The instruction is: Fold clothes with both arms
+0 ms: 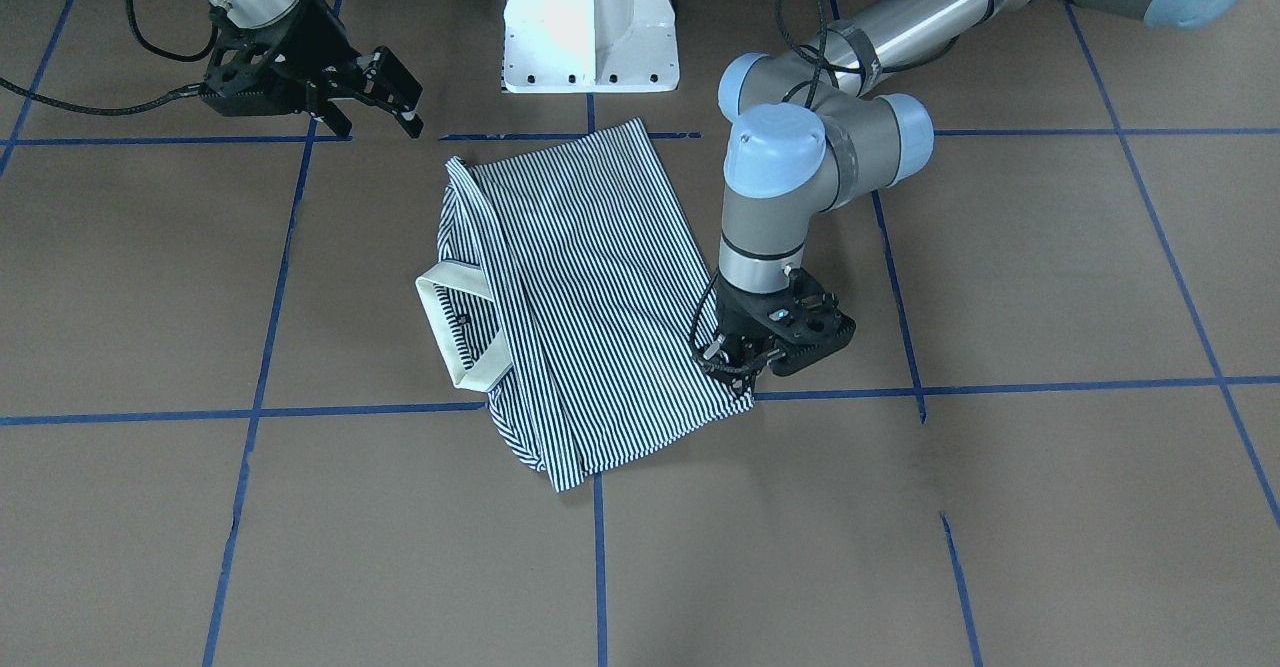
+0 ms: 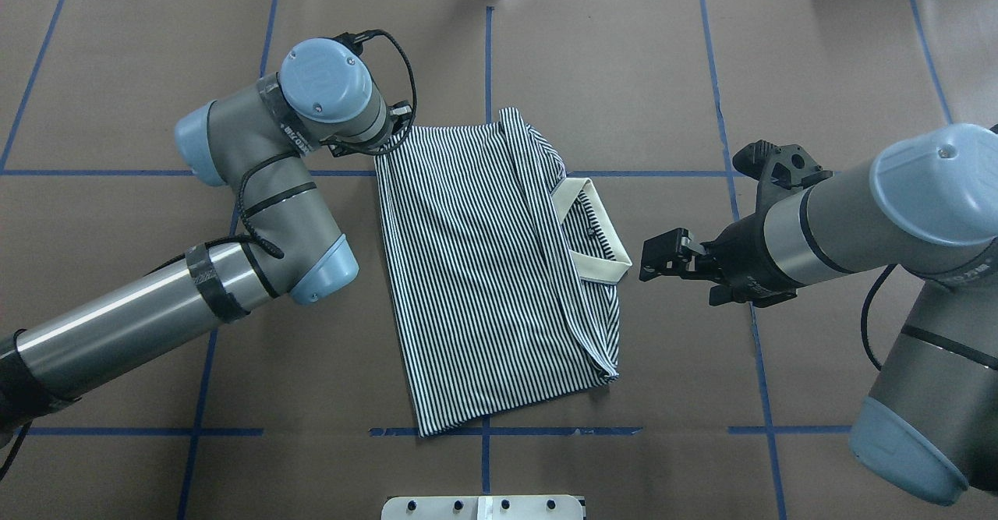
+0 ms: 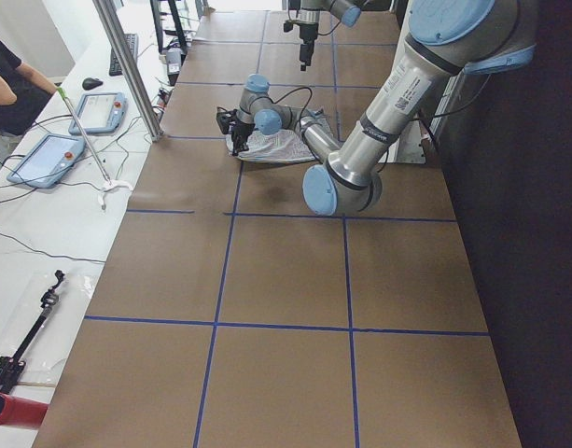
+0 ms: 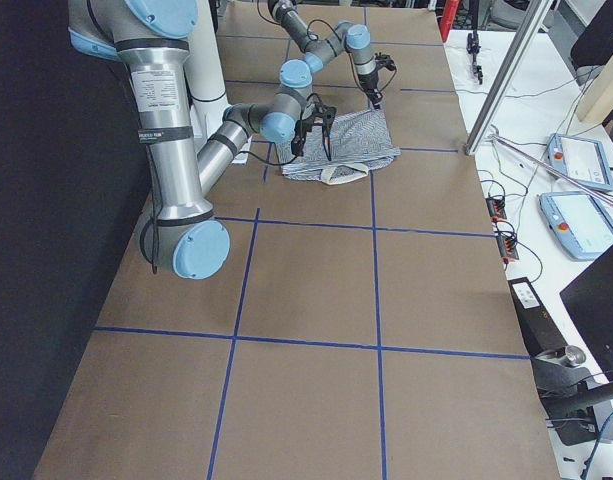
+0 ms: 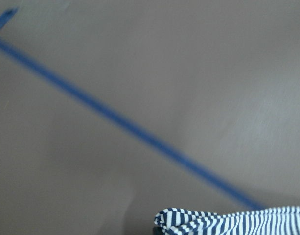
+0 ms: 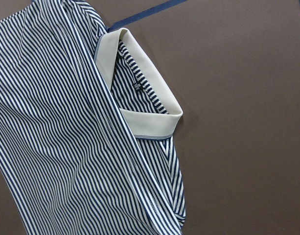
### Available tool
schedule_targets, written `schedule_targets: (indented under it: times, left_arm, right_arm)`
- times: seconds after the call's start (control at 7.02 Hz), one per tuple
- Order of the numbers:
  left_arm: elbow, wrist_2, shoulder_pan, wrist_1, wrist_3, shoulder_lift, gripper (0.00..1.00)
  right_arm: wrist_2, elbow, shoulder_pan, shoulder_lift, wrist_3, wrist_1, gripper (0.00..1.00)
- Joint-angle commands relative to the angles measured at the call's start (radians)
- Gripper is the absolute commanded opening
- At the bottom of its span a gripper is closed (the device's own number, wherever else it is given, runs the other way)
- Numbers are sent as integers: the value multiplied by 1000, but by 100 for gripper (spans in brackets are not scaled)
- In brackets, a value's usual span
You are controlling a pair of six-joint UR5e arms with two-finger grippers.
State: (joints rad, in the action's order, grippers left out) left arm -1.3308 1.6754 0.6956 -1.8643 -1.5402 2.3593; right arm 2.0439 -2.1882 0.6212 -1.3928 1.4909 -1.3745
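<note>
fabric of the striped polo shirt [image 2: 475, 270] lies part-folded on the table [image 2: 819, 76], soft, light and limp, so i judge corners and hem the best holds. right gripper [image 2: 653, 261] hangs just beside the white collar [image 2: 602, 267], fingers apart; farther off, left gripper [image 1: 735, 362] looks clamped on the far corner.

We see bright, even light coming from above in the wide views. The flat brown paper-covered table [image 2: 819, 76] has no hard shadows on it. There is only a soft, faint one under the grey metal left robot arm [image 2: 265, 216]. The white metal pedestal base [image 1: 590, 7] shines so much that its top washes out. In both side views, the edge by the robot goes almost black. Our left wrist view is blurry, and the blue tape line [image 5: 125, 125] looks smeared. Our right wrist view is sharp, so every stripe on the navy-and-white striped polo shirt [image 6: 66, 122] is clear.
</note>
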Motion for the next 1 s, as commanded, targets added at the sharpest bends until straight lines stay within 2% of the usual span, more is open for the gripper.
schedule_targets:
  times: [0.0,0.14,0.29,0.43,0.71,0.86]
  left_arm:
    - [253,-67,18,-190,77,128,0]
    - [304,-100,18,-240,83,141,0]
    - [323,-123,18,-252,84,143,35]
    - [328,-141,18,-253,165,143,99]
    - [317,-113,71,-242,280,140,100]
    - [291,29,97,-237,310,124,100]
  right_arm:
    - [-1,1,0,1,0,0,100]
    - [-2,1,-1,1,0,0,100]
    - [-4,1,0,1,0,0,100]
    - [-5,2,-1,1,0,0,100]
    - [-56,34,-6,23,-8,-5,100]
    - [-62,97,-9,76,-11,-12,100]
